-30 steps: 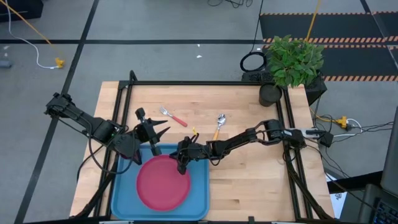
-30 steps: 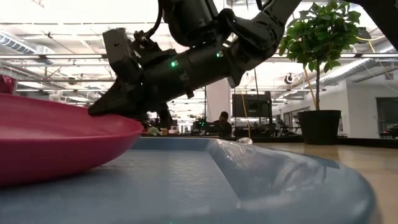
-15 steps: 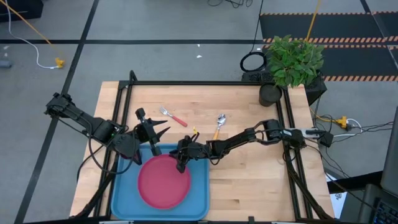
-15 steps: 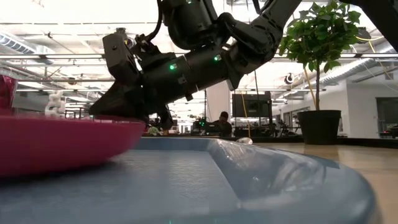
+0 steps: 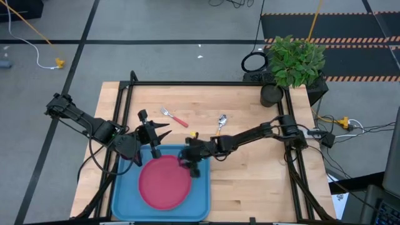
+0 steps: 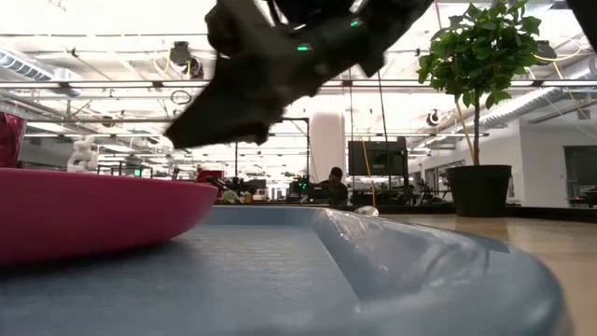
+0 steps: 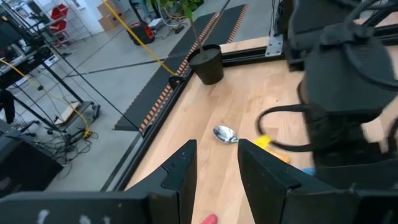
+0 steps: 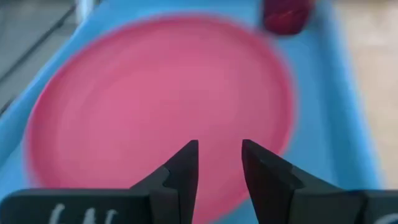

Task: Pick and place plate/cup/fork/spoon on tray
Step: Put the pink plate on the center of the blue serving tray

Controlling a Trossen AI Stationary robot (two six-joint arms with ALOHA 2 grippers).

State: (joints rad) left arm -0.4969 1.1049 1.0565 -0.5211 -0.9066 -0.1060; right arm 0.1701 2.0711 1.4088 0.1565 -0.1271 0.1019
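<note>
Beside tray [image 5: 203,199], fork [image 5: 174,117], spoon [image 5: 220,123], plant [image 5: 294,59]

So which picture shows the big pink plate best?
The high view: the whole round plate shows lying flat in the blue tray. The right wrist view fills up with it but blurs it and cuts its edge. The low view shows only its rim from the side. The left wrist view misses it.

Cup [image 8: 286,14] blurred, cut off by right wrist view's top edge; barely seen at low view's left edge. Spoon [image 7: 225,134] handle partly hidden behind right arm's cable in left wrist view. Right pincer [image 6: 238,93] motion-blurred in low view. Fork [image 5: 173,116] tines too small to resolve.
</note>
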